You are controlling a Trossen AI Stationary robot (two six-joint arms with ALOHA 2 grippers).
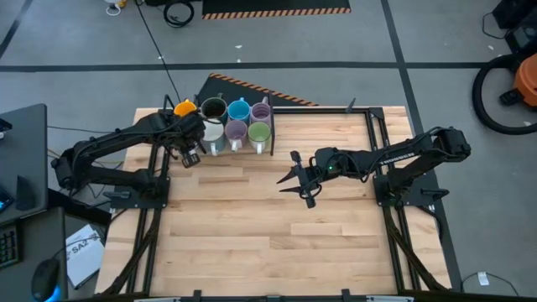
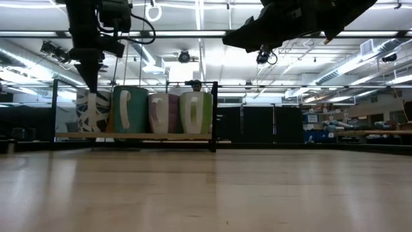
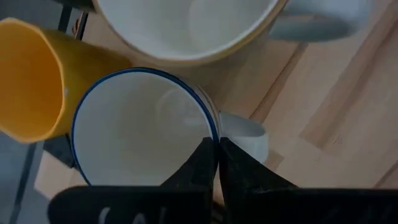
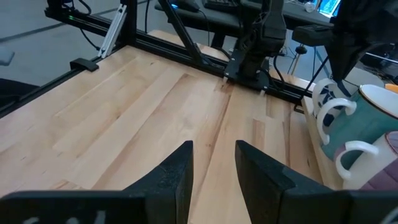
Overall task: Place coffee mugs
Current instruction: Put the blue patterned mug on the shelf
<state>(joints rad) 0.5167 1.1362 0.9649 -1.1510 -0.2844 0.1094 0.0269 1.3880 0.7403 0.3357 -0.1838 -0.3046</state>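
Mugs (image 1: pixel 237 122) grouped at bench (image 1: pixel 268 218) far edge. Left end effector (image 3: pixel 216 155) clenched on white mug (image 3: pixel 140 130) rim, placement unfinished. Right end effector (image 4: pixel 212 163) released, hovering mid-bench.

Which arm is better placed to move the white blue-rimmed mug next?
Left. The left gripper is already pinched on the rim of the white blue-rimmed mug at the mug cluster's left end. The right gripper hovers open over bare table, away from the mugs.

Mugs: orange (image 1: pixel 185 107), dk brown (image 1: pixel 214 108), blue (image 1: pixel 239 109), 2 lilac (image 1: pixel 262 111), green (image 1: pixel 258 132), white w/ blue rim (image 3: pixel 140 134). Counter (image 1: pixel 252 218) pale wood.
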